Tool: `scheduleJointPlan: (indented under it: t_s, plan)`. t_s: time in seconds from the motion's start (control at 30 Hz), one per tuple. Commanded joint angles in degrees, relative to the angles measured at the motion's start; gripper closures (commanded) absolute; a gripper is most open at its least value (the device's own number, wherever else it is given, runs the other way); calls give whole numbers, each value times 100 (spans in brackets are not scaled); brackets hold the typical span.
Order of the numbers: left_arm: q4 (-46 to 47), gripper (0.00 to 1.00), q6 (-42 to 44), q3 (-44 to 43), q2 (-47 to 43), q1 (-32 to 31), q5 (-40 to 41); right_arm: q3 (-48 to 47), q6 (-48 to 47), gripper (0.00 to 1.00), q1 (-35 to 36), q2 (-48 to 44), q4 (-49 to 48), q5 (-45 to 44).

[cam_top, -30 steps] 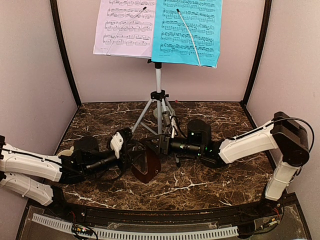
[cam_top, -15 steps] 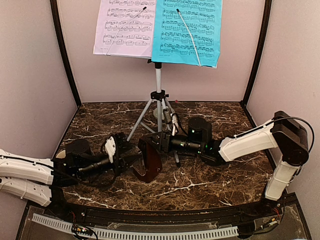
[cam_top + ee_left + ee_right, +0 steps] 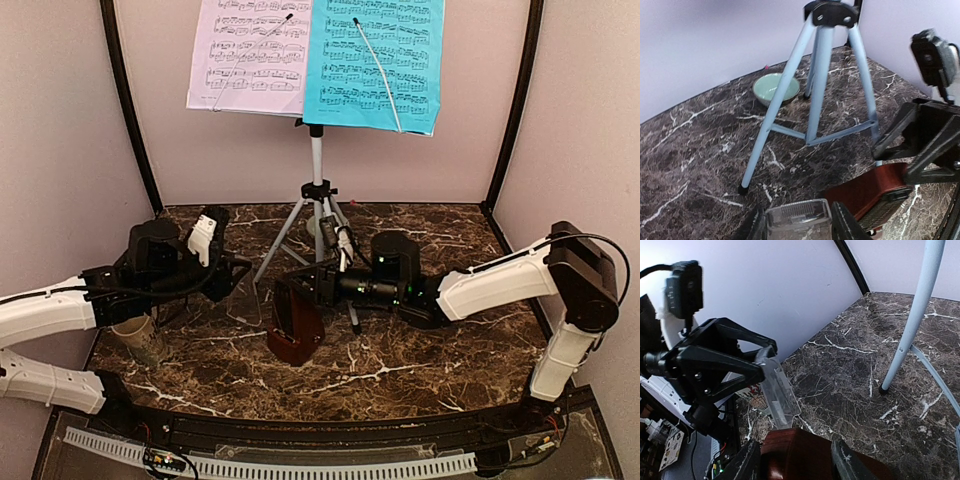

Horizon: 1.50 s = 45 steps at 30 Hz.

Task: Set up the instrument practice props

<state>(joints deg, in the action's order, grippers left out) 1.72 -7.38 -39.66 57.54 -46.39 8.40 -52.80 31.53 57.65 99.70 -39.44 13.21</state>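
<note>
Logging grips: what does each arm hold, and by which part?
Left fingers: clear plastic panel, by its end. Right fingers flank the metronome's top; grip unclear.

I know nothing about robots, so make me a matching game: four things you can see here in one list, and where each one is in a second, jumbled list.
Things
1. lilac sheet
2. blue sheet
3. metronome
4. bowl

Places
A. on the table, at the foot of the stand
B. between the fingers of the right gripper
C. left half of the stand
D. right half of the stand

Pairs: 1-C, 2-D, 3-B, 4-A
</note>
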Motion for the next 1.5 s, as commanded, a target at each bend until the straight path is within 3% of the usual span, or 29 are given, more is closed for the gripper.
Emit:
scheduleJointPlan:
  t_s: [0.0, 0.23, 0.67, 0.8, 1.07, 1.2, 1.27, 1.47]
  plan:
    - [-1300, 88, -551, -297, 392, 424, -447, 173, -364, 51, 45, 281, 1686, -187]
    - [-1876, 90, -782, -588, 1369, 919, -1028, -66, -484, 49, 54, 205, 1863, -192]
    - [-1818, 89, -966, -664, 2437, 1080, -829, -505, -659, 38, 54, 13, 2289, -144]
    - [-1778, 79, -1036, -666, 2522, 1159, -780, -701, -721, 34, 54, -65, 2454, -148]
    - [-1774, 41, -1098, -653, 2415, 1248, -879, -961, -815, 21, 54, -275, 2618, -127]
    - [-1761, 36, -1078, -666, 2273, 1246, -899, -1130, -856, 11, 54, -339, 2719, -124]
    - [-1754, 34, -1086, -659, 2213, 1247, -940, -1200, -861, 2, 54, -388, 2769, -123]
    - [-1466, 32, -1069, -503, 1859, 1248, -1064, -1164, -894, 0, 62, -778, 2822, -99]
